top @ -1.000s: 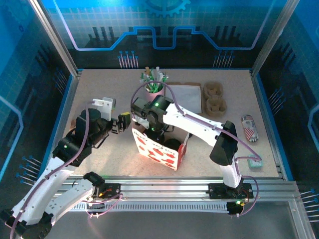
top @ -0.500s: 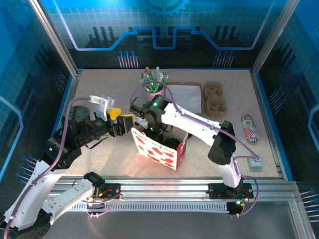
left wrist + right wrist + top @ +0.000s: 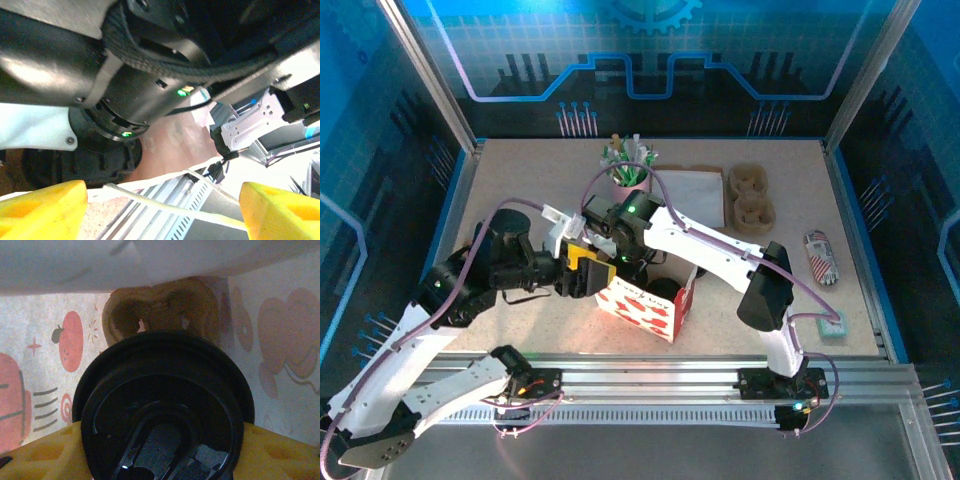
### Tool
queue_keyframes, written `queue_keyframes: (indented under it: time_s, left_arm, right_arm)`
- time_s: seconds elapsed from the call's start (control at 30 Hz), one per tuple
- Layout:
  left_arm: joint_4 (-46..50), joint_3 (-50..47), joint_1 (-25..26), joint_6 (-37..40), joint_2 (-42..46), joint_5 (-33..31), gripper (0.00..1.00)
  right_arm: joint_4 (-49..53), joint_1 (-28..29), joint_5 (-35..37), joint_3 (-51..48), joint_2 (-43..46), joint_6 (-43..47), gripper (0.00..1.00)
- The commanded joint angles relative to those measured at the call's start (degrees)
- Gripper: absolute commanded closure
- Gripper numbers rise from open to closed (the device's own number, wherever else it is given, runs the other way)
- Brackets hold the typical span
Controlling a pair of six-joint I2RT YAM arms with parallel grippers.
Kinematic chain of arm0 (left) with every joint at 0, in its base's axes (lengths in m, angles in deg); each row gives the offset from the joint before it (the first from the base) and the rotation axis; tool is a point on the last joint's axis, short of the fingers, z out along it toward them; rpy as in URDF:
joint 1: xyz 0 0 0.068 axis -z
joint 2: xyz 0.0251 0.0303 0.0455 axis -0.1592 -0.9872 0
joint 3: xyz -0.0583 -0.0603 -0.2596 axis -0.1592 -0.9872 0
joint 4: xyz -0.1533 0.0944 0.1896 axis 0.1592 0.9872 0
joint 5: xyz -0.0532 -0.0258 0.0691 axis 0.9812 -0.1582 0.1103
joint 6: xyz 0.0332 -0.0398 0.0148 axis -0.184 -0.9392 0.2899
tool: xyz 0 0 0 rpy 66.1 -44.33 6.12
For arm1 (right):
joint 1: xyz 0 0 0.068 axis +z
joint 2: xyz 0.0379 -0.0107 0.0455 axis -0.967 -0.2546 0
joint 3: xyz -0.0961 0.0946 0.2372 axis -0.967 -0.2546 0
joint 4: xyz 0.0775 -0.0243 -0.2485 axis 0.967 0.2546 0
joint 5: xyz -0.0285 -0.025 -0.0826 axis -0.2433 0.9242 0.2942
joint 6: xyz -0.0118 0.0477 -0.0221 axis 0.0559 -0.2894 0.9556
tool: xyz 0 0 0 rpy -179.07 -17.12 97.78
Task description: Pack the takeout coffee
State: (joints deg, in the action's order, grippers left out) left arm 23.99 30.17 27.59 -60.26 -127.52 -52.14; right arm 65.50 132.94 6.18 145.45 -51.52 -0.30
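A white paper bag (image 3: 645, 308) with red fruit prints stands open near the front of the table. My right gripper (image 3: 160, 450) reaches down inside it, its yellow fingers (image 3: 40, 452) shut against both sides of the takeout coffee. Its black lid (image 3: 160, 400) shows, and the white cup is hidden under it. Below it, on the bag's floor, lies a brown cup carrier (image 3: 160, 307). My left gripper (image 3: 582, 272) is at the bag's left rim. It is open, and the bag's edge and white cord handle (image 3: 165, 202) pass between its jaws untouched.
At the back stand a pink cup of sticks (image 3: 630, 172), a white paper sheet (image 3: 692, 190) and a brown cup carrier (image 3: 752, 198). A printed packet (image 3: 820, 255) and a small teal item (image 3: 832, 326) lie at the right. The right arm (image 3: 720, 250) spans the bag.
My left arm has swung right and brought its open gripper from beside the bag to the bag's left rim. The right arm has stayed inside the bag.
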Motion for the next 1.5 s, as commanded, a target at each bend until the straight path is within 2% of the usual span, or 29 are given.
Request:
queue_keyframes:
  time_s: [0.0,0.17,0.4,0.53,0.8,0.87,0.97,1.1,1.23,1.47]
  left_arm:
    - [3.85,1.69,0.39,1.7,0.74,1.97,0.2]
    - [5.63,1.52,0.42,5.5,0.66,1.77,0.19]
    - [1.41,1.32,0.47,3.14,-1.73,4.65,0.22]
    - [0.27,2.05,0.77,2.23,-2.46,5.7,0.37]
    - [0.64,2.37,0.97,1.0,-2.23,6.86,0.5]
    - [1.46,2.52,1.02,1.14,-2.05,6.94,0.49]
    - [5.54,3.83,1.02,3.14,-1.68,5.04,0.4]
    - [14.64,7.24,1.04,8.29,-1.01,-2.53,0.28]
    - [17.51,7.31,1.02,11.57,0.29,-6.6,0.23]
    - [10.26,2.92,1.03,11.31,0.55,0.34,0.2]
  right_arm:
    - [-1.02,-0.48,-1.61,0.18,-1.14,1.07,0.48]
    - [-1.03,-0.47,-1.63,0.12,-1.0,1.2,0.48]
    - [-1.26,-0.47,-1.54,-0.36,-0.91,1.16,0.48]
    - [-1.46,-0.5,-1.63,-0.54,-0.97,1.02,0.48]
    - [-1.55,-0.56,-1.54,-0.71,-1.12,1.13,0.48]
    - [-1.59,-0.66,-1.39,-0.98,-1.09,1.1,0.48]
    - [-1.55,-0.78,-1.24,-1.11,-0.89,1.16,0.48]
    - [-1.9,-0.87,-1.19,-1.76,-0.38,1.19,0.48]
    - [-1.93,-0.91,-1.41,-1.68,-0.38,1.17,0.48]
    - [-1.51,-0.91,-1.54,-0.98,-0.73,1.31,0.48]
